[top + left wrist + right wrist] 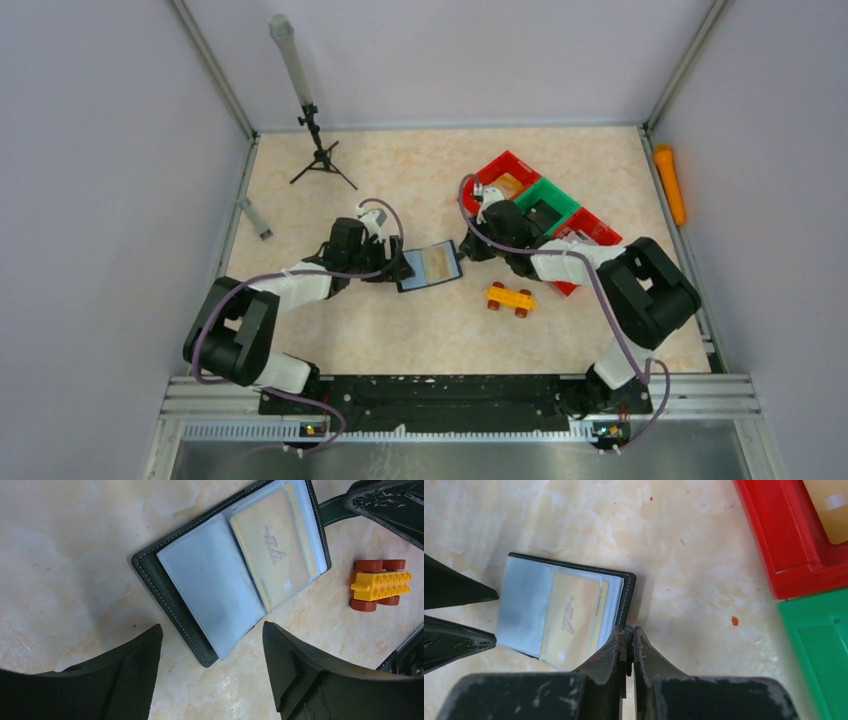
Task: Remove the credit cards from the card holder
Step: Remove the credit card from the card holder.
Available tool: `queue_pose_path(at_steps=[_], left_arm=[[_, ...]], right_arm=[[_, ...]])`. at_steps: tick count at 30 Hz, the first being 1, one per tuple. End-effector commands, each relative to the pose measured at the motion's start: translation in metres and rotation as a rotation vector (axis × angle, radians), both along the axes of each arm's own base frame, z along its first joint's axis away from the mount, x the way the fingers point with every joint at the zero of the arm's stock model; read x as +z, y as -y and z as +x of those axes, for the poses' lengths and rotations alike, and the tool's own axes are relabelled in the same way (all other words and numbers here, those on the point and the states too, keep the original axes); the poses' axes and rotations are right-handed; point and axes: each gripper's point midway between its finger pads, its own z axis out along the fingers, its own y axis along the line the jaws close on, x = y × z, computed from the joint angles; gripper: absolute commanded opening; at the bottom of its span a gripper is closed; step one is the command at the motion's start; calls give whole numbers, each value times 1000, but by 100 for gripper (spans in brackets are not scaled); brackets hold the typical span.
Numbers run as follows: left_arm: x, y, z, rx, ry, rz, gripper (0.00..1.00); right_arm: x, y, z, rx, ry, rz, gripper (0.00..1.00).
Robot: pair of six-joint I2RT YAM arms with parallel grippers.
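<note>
The card holder (pixel 430 265) lay open on the tabletop (pixel 400 180), near the middle, between the two arms. Its clear sleeves faced up, and a yellowish card (pixel 270 550) sat in the top sleeve on the side nearer the right arm.

The right claw (pixel 629 630) was pressed fully shut at the holder's stitched edge. In the left wrist view the holder's dark strap (pixel 334 510) ran from that edge into the claw, so it appeared to be pinching the strap.

The left claw (pixel 212 630) stood wide open at the opposite end of the holder, one finger on each side of that end, gripping nothing.

A yellow toy car (pixel 511 298) with red-brown wheels stood just beside the holder on the right arm's side, not touching it. Farther back on that side were a red bin (pixel 784 535) and a green bin (pixel 819 650) side by side, with a tan card-like piece lying in the red one.
</note>
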Motion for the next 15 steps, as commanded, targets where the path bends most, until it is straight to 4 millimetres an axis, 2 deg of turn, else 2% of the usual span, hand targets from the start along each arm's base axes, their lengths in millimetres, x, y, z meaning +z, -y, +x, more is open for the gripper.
queue_pose_path(at_steps=[1, 7, 9, 15], left_arm=[[4, 4, 6, -12, 14, -7, 75], [-14, 2, 7, 10, -86, 28, 66], [-19, 1, 6, 11, -106, 38, 60], [-9, 5, 4, -20, -89, -13, 33]], right_arm=[[34, -21, -1, 74, 74, 113, 0], [46, -26, -19, 125, 83, 181, 0], [44, -25, -24, 127, 77, 172, 0], [26, -25, -35, 135, 25, 184, 0]])
